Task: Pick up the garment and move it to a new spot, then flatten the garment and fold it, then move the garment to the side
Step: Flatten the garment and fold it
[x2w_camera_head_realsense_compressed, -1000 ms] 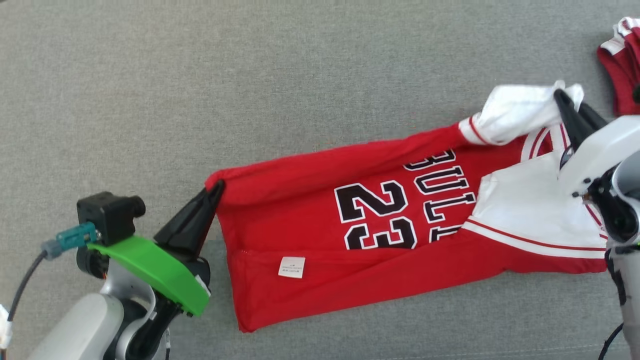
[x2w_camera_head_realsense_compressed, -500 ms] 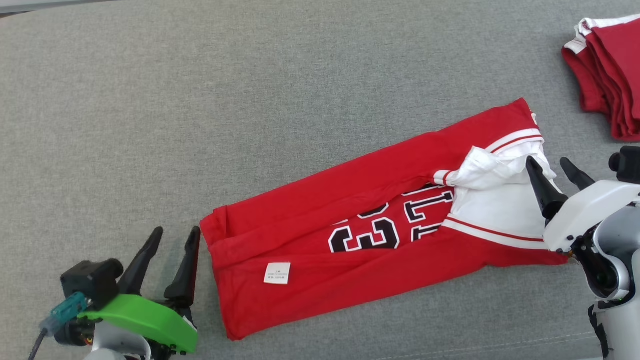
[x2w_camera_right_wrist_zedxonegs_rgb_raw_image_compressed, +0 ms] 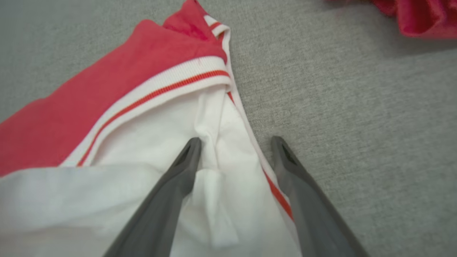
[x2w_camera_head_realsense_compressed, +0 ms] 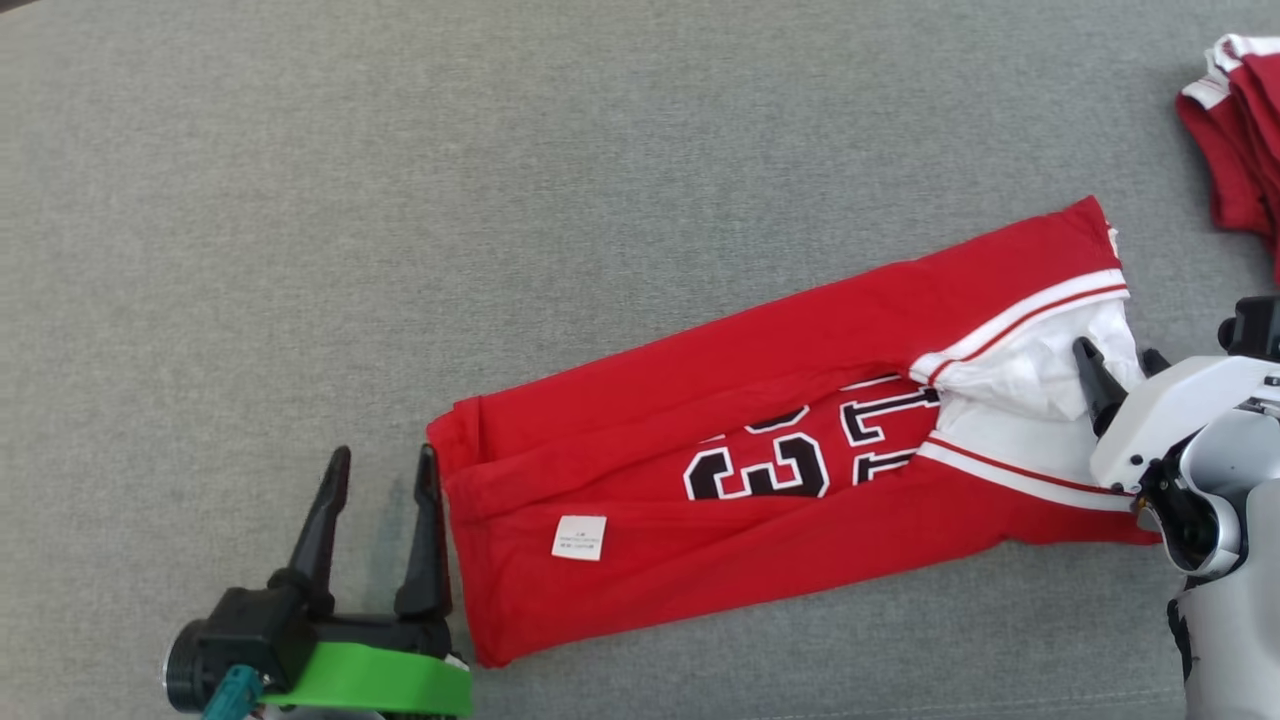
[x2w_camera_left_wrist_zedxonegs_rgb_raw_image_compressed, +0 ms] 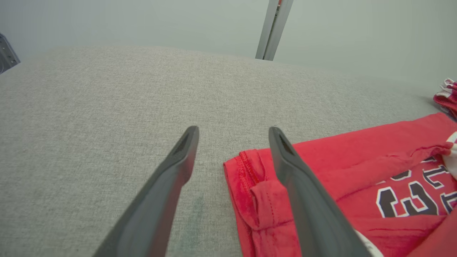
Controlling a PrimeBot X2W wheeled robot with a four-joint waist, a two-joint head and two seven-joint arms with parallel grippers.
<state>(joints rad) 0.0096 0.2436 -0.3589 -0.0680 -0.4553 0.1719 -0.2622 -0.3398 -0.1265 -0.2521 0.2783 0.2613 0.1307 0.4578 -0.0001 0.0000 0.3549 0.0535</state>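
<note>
The garment (x2w_camera_head_realsense_compressed: 760, 400) is a red jersey with white trim and black numerals. It lies folded into a long band, slanting from lower left to upper right on the grey surface (x2w_camera_head_realsense_compressed: 500, 200). My left gripper (x2w_camera_head_realsense_compressed: 382, 468) stands open just off its left end, with the right finger beside the hem. In the left wrist view the left gripper (x2w_camera_left_wrist_zedxonegs_rgb_raw_image_compressed: 234, 130) shows wide jaws, with the garment's (x2w_camera_left_wrist_zedxonegs_rgb_raw_image_compressed: 357, 153) corner under the right finger. My right gripper (x2w_camera_head_realsense_compressed: 1115, 352) is open over the white end. In the right wrist view the right gripper (x2w_camera_right_wrist_zedxonegs_rgb_raw_image_compressed: 236, 140) straddles loose white cloth of the garment (x2w_camera_right_wrist_zedxonegs_rgb_raw_image_compressed: 150, 71) without pinching it.
A pile of other red and white clothes (x2w_camera_head_realsense_compressed: 1235, 130) lies at the far right, also seen as the pile (x2w_camera_right_wrist_zedxonegs_rgb_raw_image_compressed: 421, 18) and the pile (x2w_camera_left_wrist_zedxonegs_rgb_raw_image_compressed: 446, 96). A white label (x2w_camera_head_realsense_compressed: 579, 537) lies on the jersey's near fold. A metal post (x2w_camera_left_wrist_zedxonegs_rgb_raw_image_compressed: 273, 28) stands beyond the surface.
Both grippers have opened and let go of the garment's ends. Its far edge now lies folded over the numerals. The left arm has drawn back, and the camera has shifted.
</note>
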